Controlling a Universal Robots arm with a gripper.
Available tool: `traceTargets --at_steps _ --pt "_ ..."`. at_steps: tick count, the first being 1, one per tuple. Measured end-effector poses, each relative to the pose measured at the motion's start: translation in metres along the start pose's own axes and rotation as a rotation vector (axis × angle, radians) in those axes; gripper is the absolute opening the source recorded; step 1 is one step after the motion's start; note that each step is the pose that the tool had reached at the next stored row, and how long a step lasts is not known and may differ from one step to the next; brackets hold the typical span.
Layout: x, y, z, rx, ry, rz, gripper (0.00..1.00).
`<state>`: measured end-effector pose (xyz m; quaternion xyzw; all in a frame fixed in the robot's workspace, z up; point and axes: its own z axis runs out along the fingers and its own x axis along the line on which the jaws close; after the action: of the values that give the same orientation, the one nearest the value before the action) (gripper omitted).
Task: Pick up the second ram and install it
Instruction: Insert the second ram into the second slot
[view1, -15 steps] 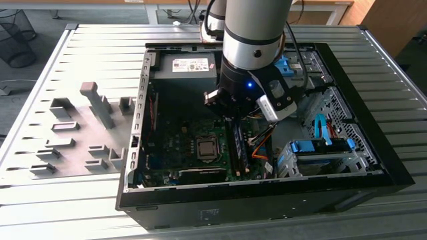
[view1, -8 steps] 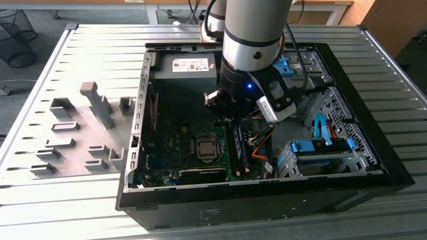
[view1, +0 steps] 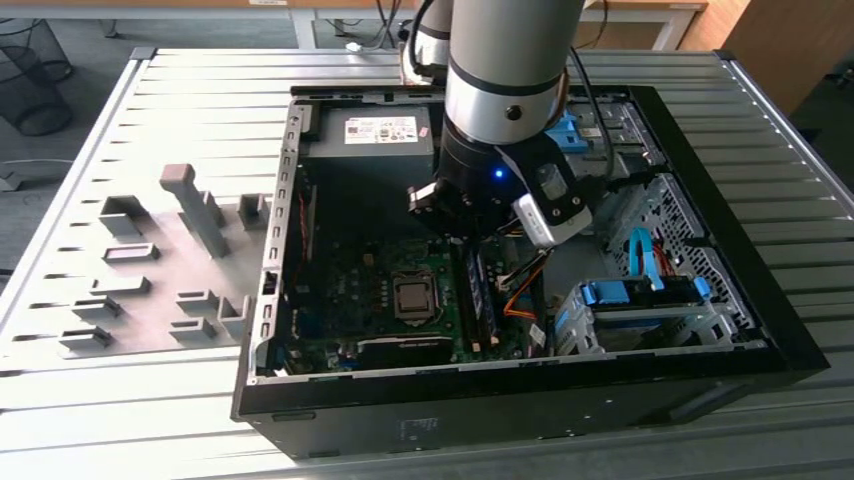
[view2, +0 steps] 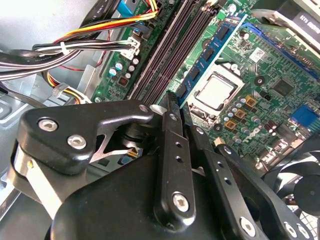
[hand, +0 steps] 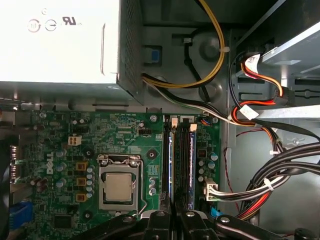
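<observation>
Pincer (view2: 172, 100) down inside computer case (view1: 747, 330), fingers (view2: 172, 145) together over slots (hand: 181, 165); whether clamped on anything, cannot tell. Ram stick (view2: 210, 50) sits in slot beside processor (hand: 119, 187), blue-green edge showing. Judgement: press straight down, evenly, keep clear of cables (hand: 260, 185). Slot latches hidden behind pincer. Beyond case, grey holder blocks (view1: 160, 270) on table (view1: 200, 100).

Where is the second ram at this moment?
In both wrist views the second ram stands in a black memory slot on the motherboard, beside the processor socket, directly in front of the gripper.
</observation>
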<state>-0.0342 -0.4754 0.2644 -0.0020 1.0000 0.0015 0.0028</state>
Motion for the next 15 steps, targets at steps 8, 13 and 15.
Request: traceTargets --at_steps 8,13,15 --pt "-0.0074 0.0000 0.0065 -0.0006 -0.0001 0.004 0.14" --pt "-0.0073 -0.0001 0.0156 -0.0008 0.0000 0.004 0.14" --pt "-0.0073 -0.0003 0.0192 -0.0008 0.0000 0.004 0.14"
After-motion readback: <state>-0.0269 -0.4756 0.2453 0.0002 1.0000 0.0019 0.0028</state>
